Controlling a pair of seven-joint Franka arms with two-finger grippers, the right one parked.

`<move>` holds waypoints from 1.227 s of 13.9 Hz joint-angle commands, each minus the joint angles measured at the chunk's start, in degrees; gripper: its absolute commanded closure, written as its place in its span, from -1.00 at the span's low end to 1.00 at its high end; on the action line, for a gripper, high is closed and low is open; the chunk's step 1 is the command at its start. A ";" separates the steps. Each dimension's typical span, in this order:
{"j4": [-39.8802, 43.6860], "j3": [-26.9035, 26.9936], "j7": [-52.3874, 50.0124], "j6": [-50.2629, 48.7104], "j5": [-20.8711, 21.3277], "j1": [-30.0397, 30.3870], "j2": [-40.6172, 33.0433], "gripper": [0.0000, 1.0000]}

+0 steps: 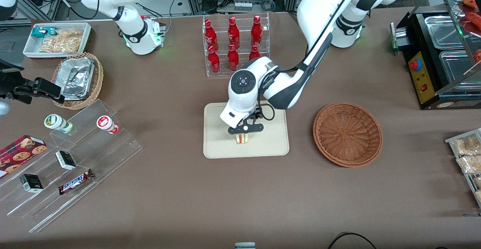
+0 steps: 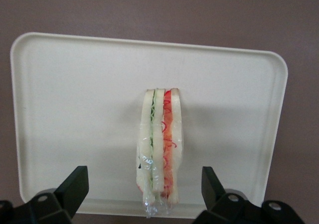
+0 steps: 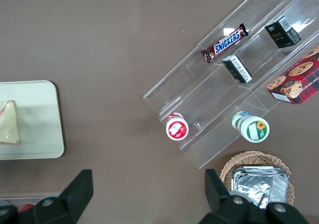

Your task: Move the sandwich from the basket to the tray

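I've got the tray as my ref point, mid-table, nearer the front cam than the clear rack of red bottles. The sandwich is on the tray, standing on edge w/ its red, pink and green layers facing up at the wrist cam, about the middle of the tray, front to back. The wrist view shows it clearly: sandwich upright on the cream tray, clear wrap bunched at its near end.

The gripper is directly above the sandwich, over the tray. Its fingers are spread wide, one each side of the sandwich w/ clear gaps between pads and bread, so no contact and nothing held.

The basket sits beside the tray, toward the working arm's end of the table, apart from it, about level w/ the tray's nearer half. I see nothing in it, just woven bottom.

Toward the parked arm's end from the tray: clear stepped acrylic shelves w/ a Snickers bar, two small dark boxes, two round cups and a cookie box. Farther from the front cam than those, a tan wicker basket of foil containers and a white bin of snack packets. From the parked wrist cam I see a tray corner w/ the sandwich on it.
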 commanded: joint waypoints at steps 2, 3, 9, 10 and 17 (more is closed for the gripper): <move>-1.43 0.50 3.65 -3.83 0.05 2.91 -4.71 -1.00; -1.69 0.50 2.87 -6.45 -0.05 4.57 -5.76 -1.00; -6.86 0.41 6.18 -13.86 -0.14 14.59 -12.09 -1.00; -9.05 0.41 9.07 -13.95 -0.14 16.26 -13.84 -1.00; -17.60 0.41 32.89 -20.78 -2.07 28.13 -25.71 -1.00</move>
